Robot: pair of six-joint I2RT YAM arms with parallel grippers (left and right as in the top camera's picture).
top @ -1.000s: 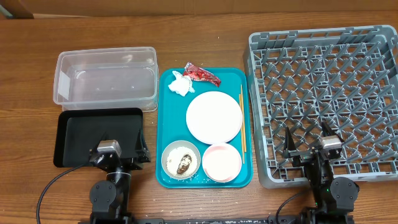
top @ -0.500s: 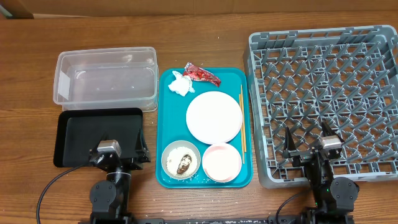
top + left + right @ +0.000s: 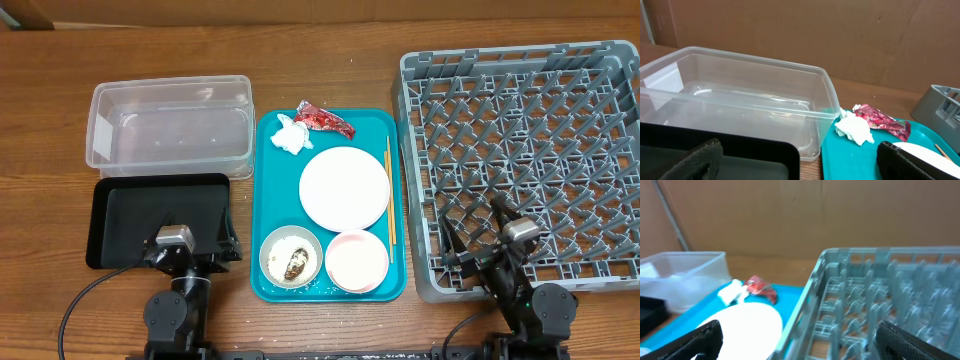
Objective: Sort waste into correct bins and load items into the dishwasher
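Note:
On the teal tray lie a red wrapper [image 3: 325,119], a white tissue wad [image 3: 291,135], a white plate [image 3: 344,189], chopsticks [image 3: 389,200], a pink bowl [image 3: 357,260] and an off-white bowl [image 3: 275,250] holding rice bits and a brown scrap. The clear tub [image 3: 170,127] and black tray [image 3: 130,215] stand left of it, the grey rack [image 3: 530,150] to its right. My left gripper [image 3: 800,167] is open and empty over the black tray's front right corner. My right gripper [image 3: 802,342] is open and empty over the rack's front left corner, angled toward the plate [image 3: 750,325].
The teal tray [image 3: 270,170] sits between the bins and the rack. The tub [image 3: 740,95] and the black tray [image 3: 765,157] hold nothing. A brown cardboard wall stands behind the table. Bare wooden table runs along the back edge.
My right gripper has swung left, from pointing straight into the rack to pointing toward the teal tray. The left arm and all objects have not moved.

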